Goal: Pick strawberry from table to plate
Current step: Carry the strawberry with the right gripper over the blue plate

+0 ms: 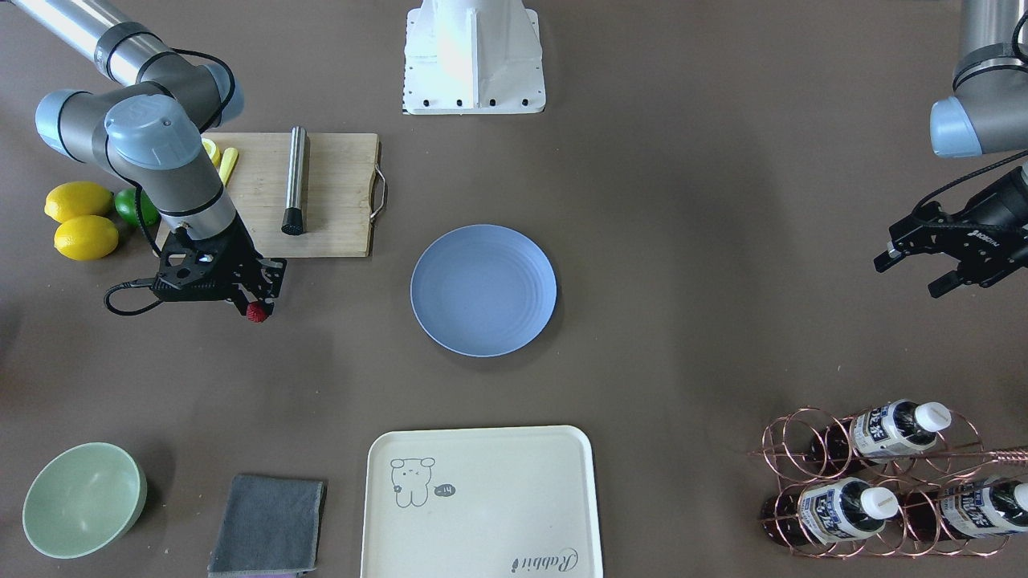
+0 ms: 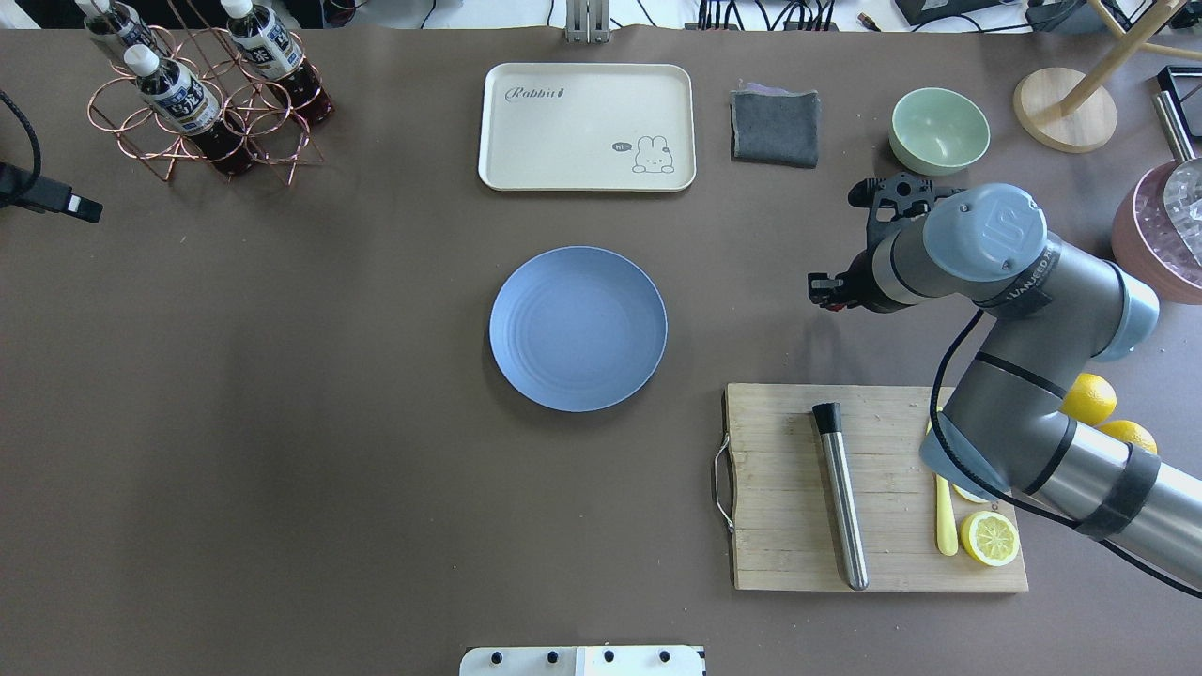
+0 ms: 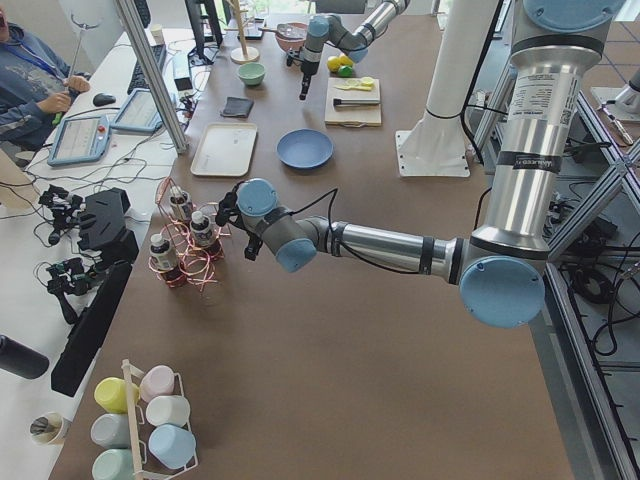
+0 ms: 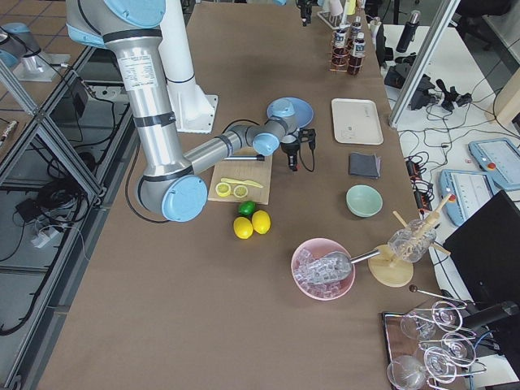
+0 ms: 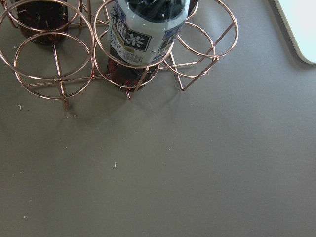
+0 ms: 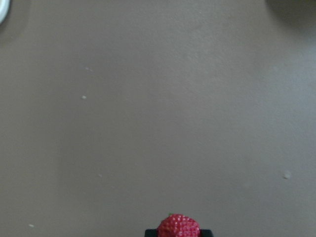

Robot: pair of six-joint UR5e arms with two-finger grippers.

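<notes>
Exterior front-facing view: we see the right gripper (image 1: 255, 303) closed on the strawberry (image 1: 257, 313), pinching the red berry at its fingertips, just off the corner of the wooden cutting board (image 1: 321, 193). The berry sits over the bare table (image 1: 683, 201), well apart from the blue plate (image 1: 483, 290); we cannot tell whether it touches the surface. The left gripper (image 1: 913, 273) hangs with fingers spread and nothing between them, over bare table beside the bottle rack (image 1: 875, 482).
</notes>
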